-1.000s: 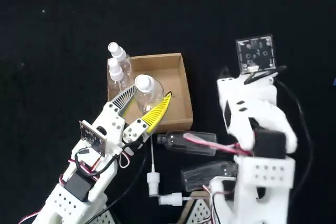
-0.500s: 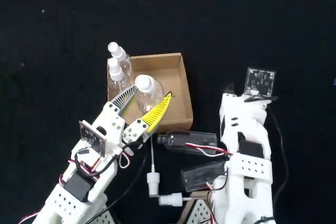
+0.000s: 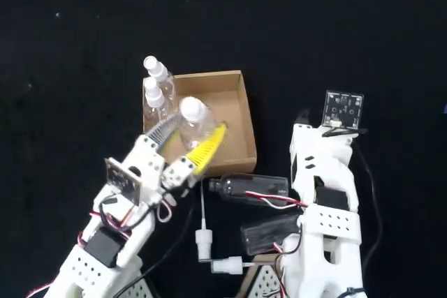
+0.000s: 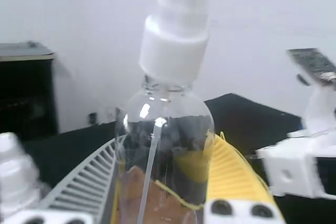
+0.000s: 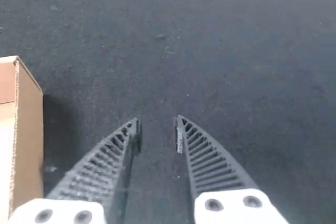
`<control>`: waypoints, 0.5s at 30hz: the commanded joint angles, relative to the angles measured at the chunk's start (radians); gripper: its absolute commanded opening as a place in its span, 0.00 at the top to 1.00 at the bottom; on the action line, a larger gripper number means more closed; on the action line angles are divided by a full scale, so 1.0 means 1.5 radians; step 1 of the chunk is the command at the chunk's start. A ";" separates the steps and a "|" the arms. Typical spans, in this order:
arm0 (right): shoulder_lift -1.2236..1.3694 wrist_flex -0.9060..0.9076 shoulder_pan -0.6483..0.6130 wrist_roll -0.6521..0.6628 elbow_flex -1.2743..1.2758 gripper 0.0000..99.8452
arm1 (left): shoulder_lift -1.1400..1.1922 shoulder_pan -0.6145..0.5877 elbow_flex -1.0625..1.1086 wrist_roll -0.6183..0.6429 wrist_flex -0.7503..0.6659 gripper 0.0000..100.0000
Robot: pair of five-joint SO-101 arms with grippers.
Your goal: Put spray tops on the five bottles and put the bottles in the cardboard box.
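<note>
Left pincer (image 3: 198, 126) clasps a spray-topped bottle (image 3: 194, 118) upright over the cardboard box (image 3: 234, 99).

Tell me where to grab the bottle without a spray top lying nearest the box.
Grip the lying bottle around mid-body from above, fingers straddling its width: it lies flat, neck toward the left arm, so the round body offers the broadest hold; mind the right arm's cable hanging above it. Use the right gripper, opened wider first; the left gripper is shut on a capped bottle.
</note>
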 commanded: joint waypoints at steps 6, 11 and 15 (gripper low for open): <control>0.008 -0.017 -0.013 -0.003 -0.003 0.91 | -0.012 -0.193 0.010 0.001 0.096 0.97; 0.008 -0.017 -0.013 -0.003 -0.003 0.91 | -0.012 -0.246 0.010 0.000 0.100 0.97; 0.008 -0.017 -0.013 -0.003 0.002 0.91 | -0.012 -0.306 0.010 0.004 0.101 0.97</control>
